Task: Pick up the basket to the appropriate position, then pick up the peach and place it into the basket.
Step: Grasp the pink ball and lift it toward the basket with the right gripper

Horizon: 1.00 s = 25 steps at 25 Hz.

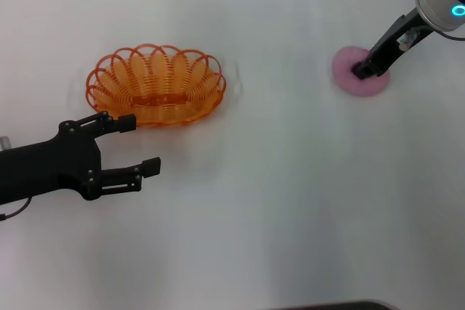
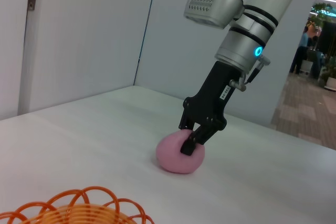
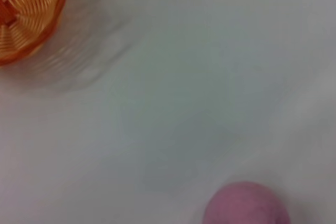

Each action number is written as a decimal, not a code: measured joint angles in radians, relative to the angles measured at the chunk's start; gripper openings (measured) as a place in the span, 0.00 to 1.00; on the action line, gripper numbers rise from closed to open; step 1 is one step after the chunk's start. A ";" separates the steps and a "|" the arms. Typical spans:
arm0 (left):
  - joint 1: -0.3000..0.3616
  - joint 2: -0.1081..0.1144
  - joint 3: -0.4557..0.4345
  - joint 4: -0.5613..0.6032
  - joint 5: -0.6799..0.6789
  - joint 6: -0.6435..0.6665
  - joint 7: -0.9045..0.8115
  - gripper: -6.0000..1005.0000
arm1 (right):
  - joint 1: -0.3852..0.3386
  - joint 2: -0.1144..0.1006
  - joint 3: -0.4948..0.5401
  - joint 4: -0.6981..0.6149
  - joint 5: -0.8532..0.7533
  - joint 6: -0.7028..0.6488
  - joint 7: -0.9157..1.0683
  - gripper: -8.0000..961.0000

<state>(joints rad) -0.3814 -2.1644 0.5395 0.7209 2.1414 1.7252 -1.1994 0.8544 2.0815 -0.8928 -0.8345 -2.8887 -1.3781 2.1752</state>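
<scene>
We see the right gripper (image 2: 193, 141) closing on the peach (image 2: 176, 160), which rests on the table (image 1: 290, 201). The left gripper (image 1: 139, 144) hangs with fingers apart beside the basket (image 1: 155, 86).

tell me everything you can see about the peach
The peach is a round, matte pink ball with faint darker mottling. It sits on the white table on the robot's right, well apart from the orange basket. The right gripper is down on its top, black fingers against it. It looks whole and not yet lifted.
</scene>
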 joint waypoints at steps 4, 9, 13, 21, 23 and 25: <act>-0.001 0.000 0.000 0.000 0.000 0.002 0.000 0.88 | 0.000 0.000 0.000 0.000 -0.001 0.000 0.000 0.18; -0.001 0.000 0.000 0.000 0.000 0.003 0.000 0.88 | 0.001 0.000 0.000 0.000 -0.002 0.000 0.001 0.14; -0.001 0.000 0.000 0.000 0.000 0.005 0.000 0.88 | 0.001 0.000 0.000 0.000 -0.003 0.000 0.002 0.11; -0.001 0.000 0.000 0.000 0.000 0.005 0.000 0.88 | 0.002 0.000 0.000 0.000 -0.004 0.002 0.002 0.07; -0.001 0.000 0.001 0.000 0.000 0.005 0.000 0.88 | 0.002 0.000 0.000 0.000 -0.004 0.002 0.002 0.06; -0.001 0.000 0.000 0.000 0.000 0.005 0.000 0.88 | 0.002 0.000 0.000 0.000 -0.004 0.003 0.002 0.06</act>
<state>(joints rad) -0.3820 -2.1644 0.5400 0.7210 2.1414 1.7304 -1.1996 0.8560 2.0815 -0.8927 -0.8345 -2.8931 -1.3753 2.1767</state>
